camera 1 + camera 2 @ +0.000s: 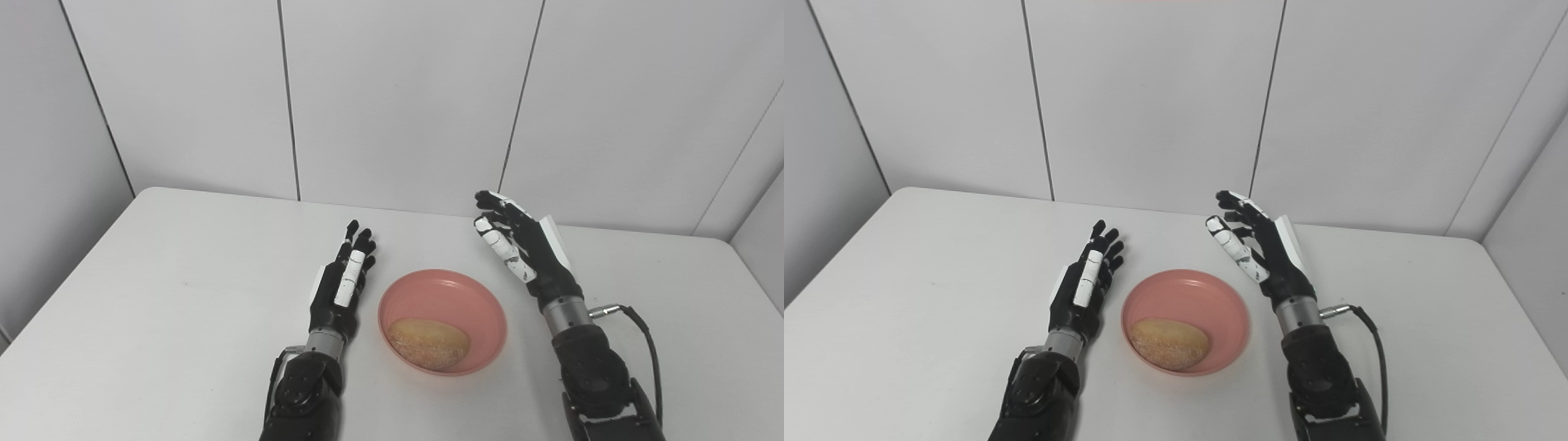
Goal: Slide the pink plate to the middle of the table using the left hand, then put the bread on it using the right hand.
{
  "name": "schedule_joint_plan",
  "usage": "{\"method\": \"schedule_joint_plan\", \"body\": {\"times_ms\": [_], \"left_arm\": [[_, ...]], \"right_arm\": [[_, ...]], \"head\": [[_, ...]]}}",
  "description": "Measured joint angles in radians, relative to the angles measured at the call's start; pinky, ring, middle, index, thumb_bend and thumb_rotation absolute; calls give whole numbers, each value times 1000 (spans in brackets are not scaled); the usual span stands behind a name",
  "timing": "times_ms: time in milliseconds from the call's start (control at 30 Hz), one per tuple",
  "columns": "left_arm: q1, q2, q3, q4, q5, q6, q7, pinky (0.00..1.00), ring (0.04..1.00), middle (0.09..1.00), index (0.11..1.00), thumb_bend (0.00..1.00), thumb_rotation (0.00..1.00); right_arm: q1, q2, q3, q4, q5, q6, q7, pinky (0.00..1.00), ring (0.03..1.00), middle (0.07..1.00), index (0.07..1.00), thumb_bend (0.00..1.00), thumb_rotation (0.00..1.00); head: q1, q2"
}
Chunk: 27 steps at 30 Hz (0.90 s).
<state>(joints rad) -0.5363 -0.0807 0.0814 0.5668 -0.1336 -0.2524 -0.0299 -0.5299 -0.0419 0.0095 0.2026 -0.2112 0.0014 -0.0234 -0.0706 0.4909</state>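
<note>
Pink plate (442, 288) near the table's (153, 294) middle, toward the near edge, bread (429, 343) already lying in its near-left part, long axis running left to right. Between both hands, left hand (344, 283) just beside the rim, right hand (519, 245) off the far-right rim. Both open, fingers extended, empty, palms turned inward. Seemingly nothing left but withdrawal.

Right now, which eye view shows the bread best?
Little between them. The left eye view has the bread slightly right of picture centre, lying whole in the pink plate toward its near rim. The right eye view shows the same bread, equally unobstructed, further left.
</note>
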Motion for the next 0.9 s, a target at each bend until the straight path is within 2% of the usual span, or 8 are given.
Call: {"method": "schedule_joint_plan", "body": {"times_ms": [167,267,333,400,600,733,900], "left_arm": [[-3,-5,-8,1,89,-1,105,1000,1000,1000,997,792,831],[-3,-10,-17,-7,138,51,167,1000,1000,1000,1000,762,868],[-1,-16,-25,-20,157,81,185,1000,1000,1000,1000,752,874],[-1,-24,-27,-31,158,103,192,1000,1000,1000,1000,757,867],[-9,-33,-27,-36,147,157,197,1000,1000,1000,1000,748,846],[-15,-33,-27,-36,145,179,197,1000,1000,1000,1000,745,845],[-18,-32,-30,-33,145,187,197,1000,1000,1000,1000,757,852]], "right_arm": [[26,51,-51,116,80,-79,-61,786,818,840,845,817,1000],[35,81,-96,201,135,-114,-96,846,860,873,869,818,1000],[36,102,-133,248,181,-139,-120,878,885,891,882,815,1000],[37,118,-158,278,218,-184,-141,891,898,904,888,799,1000],[7,137,-183,344,281,-249,-167,914,911,923,926,797,1000],[-2,144,-183,366,288,-270,-179,922,915,926,931,777,1000],[-2,155,-175,372,271,-278,-216,989,946,952,948,745,1000]], "head": [[-15,-2],[-32,-3],[-41,-5],[-52,-5],[-86,-5],[-115,-15],[-118,-17]]}}
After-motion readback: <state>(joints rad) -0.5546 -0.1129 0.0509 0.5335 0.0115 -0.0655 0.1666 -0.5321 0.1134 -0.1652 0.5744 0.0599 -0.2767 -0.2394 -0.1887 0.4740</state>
